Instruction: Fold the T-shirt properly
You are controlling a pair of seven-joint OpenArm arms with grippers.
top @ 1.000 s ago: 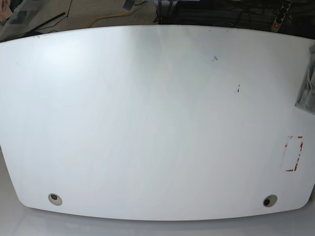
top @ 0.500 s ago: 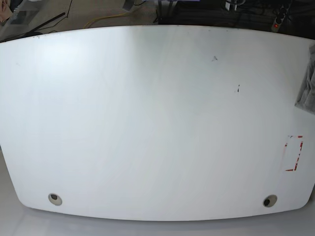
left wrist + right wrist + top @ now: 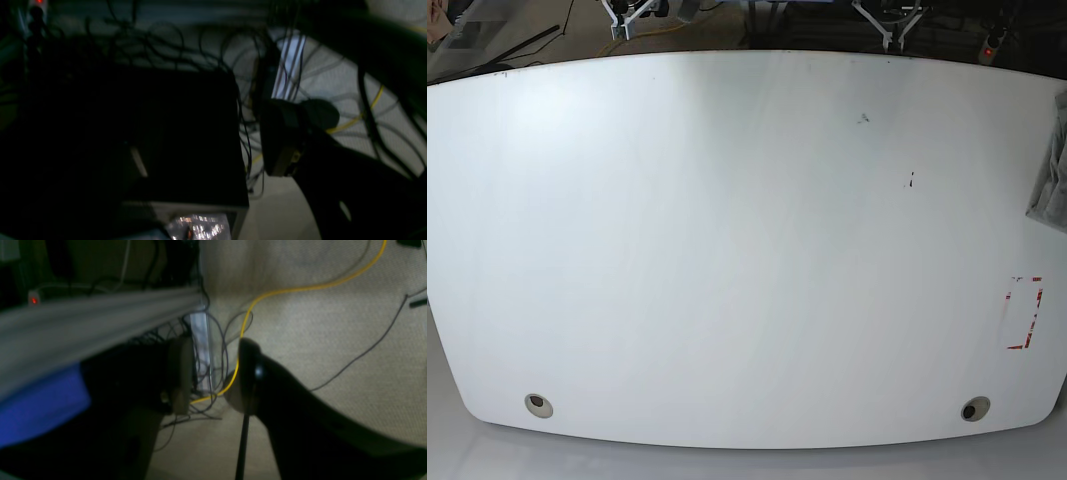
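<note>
base view: t-shirt (image 3: 1052, 175) at table (image 3: 727, 250) edge, lettering unreadable.

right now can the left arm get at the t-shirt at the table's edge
Probably yes, though not at once. The T-shirt lies at the white table edge on the left arm's side, and nothing shows between them. The left pincer is only just showing at the far rim, so it has some way to travel.

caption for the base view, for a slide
White table with grey T-shirt at its right edge; both grippers just entering at the top.
</note>
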